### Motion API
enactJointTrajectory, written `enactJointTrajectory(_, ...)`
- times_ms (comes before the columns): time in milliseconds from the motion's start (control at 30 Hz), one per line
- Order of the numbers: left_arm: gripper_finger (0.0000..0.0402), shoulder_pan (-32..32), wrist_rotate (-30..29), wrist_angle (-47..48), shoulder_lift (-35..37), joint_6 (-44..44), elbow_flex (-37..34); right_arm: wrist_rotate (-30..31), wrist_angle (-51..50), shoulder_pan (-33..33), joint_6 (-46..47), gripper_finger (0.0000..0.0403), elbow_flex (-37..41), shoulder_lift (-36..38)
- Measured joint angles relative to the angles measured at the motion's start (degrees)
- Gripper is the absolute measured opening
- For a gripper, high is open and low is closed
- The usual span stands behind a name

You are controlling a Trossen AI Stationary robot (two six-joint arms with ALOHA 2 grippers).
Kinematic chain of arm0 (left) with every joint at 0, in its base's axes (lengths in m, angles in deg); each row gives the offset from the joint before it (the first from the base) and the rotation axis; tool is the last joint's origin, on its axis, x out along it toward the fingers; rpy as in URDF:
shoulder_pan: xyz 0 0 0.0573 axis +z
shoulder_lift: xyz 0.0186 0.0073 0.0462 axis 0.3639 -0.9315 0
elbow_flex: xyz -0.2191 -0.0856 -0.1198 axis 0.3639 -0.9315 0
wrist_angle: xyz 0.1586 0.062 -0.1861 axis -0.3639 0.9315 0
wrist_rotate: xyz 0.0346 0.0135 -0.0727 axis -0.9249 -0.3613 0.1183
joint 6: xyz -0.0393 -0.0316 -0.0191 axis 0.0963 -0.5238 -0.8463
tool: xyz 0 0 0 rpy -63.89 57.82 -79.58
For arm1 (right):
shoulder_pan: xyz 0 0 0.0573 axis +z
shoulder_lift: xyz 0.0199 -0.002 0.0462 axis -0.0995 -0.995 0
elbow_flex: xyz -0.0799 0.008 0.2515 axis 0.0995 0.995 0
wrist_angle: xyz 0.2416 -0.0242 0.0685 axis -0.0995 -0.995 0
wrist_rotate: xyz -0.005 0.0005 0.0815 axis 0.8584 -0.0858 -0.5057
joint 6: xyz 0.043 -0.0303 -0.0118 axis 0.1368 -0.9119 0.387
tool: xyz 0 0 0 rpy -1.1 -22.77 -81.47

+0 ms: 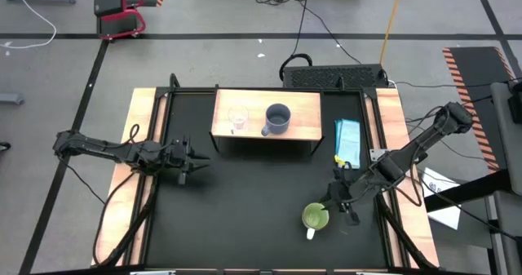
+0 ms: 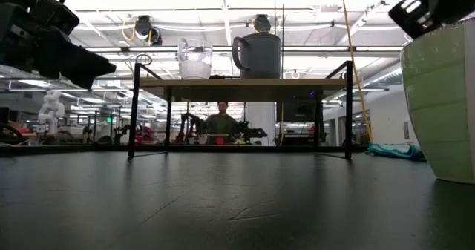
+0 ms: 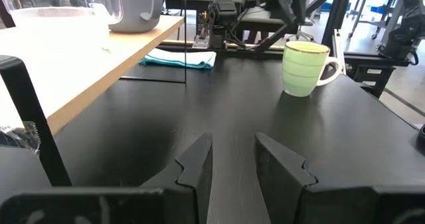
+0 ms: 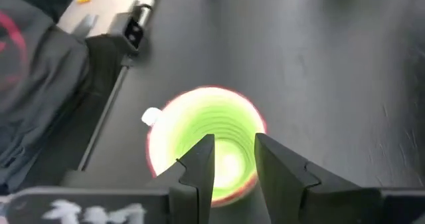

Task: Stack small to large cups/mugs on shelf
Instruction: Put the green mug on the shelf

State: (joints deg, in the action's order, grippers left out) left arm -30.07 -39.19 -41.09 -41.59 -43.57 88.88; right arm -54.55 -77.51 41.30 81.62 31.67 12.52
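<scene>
The light-wood shelf (image 1: 302, 126) stands at the table's far middle. On it stand a clear glass cup (image 1: 237, 120) and, to its right, a grey-blue mug (image 1: 277, 118), each on its base. The lime-green mug (image 1: 316, 218) stands upright on the black table at the near right, with its white handle (image 1: 310, 234) toward the near edge. My right gripper (image 4: 232, 154) hovers open just above the mug's mouth (image 4: 206, 127), slanting down. My left gripper (image 3: 232, 161) waits open and level at the table's left (image 1: 192, 159), with nothing between its fingers.
A teal cloth (image 1: 348, 140) lies on the table right of the shelf. Light-wood strips (image 1: 140, 120) run along both table sides. The shelf's black legs (image 2: 133, 109) stand on the table. A person (image 2: 220, 122) sits far behind the table.
</scene>
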Motion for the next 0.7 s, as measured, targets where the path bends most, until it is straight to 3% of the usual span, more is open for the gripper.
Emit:
enactJointTrajectory(233, 0.0113, 0.0, 0.0, -0.6, 0.0, 0.0, 0.0, -0.4, -1.0, -2.8, 8.1, 0.0100, 0.0, 0.0)
enactJointTrajectory(333, 0.0113, 0.0, 0.0, -0.6, 0.0, 0.0, 0.0, -4.0, -1.1, -3.5, 9.8, 0.0100, 0.0, 0.0)
enactJointTrajectory(500, 0.0113, 0.0, 0.0, -0.6, 0.0, 0.0, 0.0, -9.1, -1.5, -4.1, 9.8, 0.0100, 0.0, -0.1)
enactJointTrajectory(700, 0.0113, 0.0, 0.0, -0.5, 0.0, 0.1, 0.0, -9.1, -5.1, -4.0, 10.5, 0.0100, 0.0, -0.1)
